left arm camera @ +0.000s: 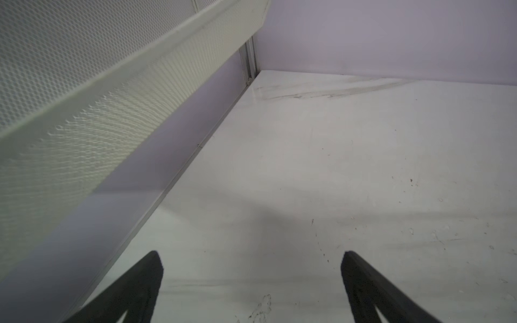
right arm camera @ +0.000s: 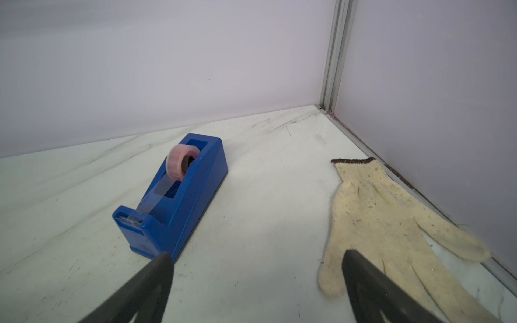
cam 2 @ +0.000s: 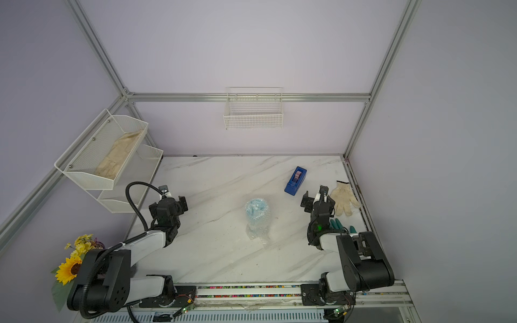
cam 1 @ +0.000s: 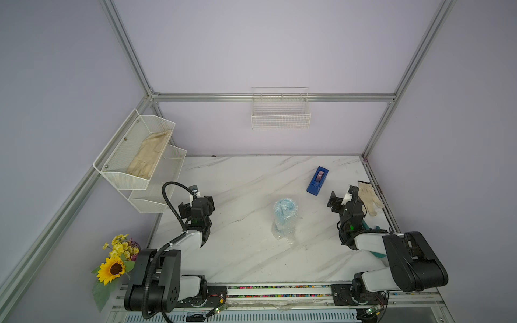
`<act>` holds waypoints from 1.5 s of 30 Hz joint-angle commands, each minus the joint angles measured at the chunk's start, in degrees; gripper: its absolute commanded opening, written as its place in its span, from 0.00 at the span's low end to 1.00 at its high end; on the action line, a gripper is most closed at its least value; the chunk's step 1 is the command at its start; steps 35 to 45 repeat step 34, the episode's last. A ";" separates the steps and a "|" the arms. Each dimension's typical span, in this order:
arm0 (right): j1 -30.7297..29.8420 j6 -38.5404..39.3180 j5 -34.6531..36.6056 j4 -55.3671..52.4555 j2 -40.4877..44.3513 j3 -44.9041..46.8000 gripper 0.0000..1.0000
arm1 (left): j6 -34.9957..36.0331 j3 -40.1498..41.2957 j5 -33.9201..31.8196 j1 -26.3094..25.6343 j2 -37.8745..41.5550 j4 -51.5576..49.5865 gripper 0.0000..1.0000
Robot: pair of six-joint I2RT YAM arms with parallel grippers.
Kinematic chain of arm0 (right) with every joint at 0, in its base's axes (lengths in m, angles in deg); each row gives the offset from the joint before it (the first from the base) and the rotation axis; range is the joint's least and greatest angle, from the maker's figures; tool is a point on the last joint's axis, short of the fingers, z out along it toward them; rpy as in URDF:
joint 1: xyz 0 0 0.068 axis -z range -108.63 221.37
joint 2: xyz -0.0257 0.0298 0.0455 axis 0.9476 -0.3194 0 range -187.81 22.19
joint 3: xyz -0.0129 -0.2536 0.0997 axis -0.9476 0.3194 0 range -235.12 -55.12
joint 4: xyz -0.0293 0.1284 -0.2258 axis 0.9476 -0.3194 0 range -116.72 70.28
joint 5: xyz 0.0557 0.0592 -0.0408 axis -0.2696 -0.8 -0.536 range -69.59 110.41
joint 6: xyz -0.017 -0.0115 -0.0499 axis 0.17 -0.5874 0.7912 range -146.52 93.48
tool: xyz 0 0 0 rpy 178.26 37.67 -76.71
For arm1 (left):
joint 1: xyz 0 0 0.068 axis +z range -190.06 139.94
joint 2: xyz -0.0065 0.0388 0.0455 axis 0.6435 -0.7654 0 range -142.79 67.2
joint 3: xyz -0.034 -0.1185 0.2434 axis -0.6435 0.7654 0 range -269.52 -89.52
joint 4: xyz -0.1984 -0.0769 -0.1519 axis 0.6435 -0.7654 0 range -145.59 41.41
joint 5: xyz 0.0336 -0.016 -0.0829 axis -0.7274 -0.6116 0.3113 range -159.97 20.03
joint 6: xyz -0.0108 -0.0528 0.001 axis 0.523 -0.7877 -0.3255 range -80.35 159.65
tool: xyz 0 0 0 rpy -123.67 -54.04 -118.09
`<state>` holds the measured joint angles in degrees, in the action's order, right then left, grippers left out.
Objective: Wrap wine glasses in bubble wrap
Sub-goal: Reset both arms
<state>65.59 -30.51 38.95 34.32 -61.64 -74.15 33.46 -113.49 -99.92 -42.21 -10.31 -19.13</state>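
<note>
Left gripper [left arm camera: 251, 261] and right gripper [right arm camera: 256, 260] of mine are spread wide, holding nothing. Blue goblet [cam 1: 286, 209] sits bundled in bubble wrap [cam 1: 281, 233] between them.

The walls [cam 1: 265, 42] are light purple. Shiny metal bars [cam 1: 209, 97] run along them (like a big box). The table [cam 1: 237, 179] is white with gray streaks.

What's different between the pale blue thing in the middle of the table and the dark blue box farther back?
The goblet is pale sky-blue; the tape dispenser is deep blue. The goblet is rounded, while the tape dispenser is boxy and holds a tape roll. The goblet is bundled in bubble wrap; the tape dispenser is bare. Both rest on the marble table.
</note>
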 commanded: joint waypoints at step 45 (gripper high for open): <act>3.50 1.70 -10.81 17.35 -18.03 -7.61 0.97 | 3.62 3.09 10.87 1.49 -12.37 26.14 1.00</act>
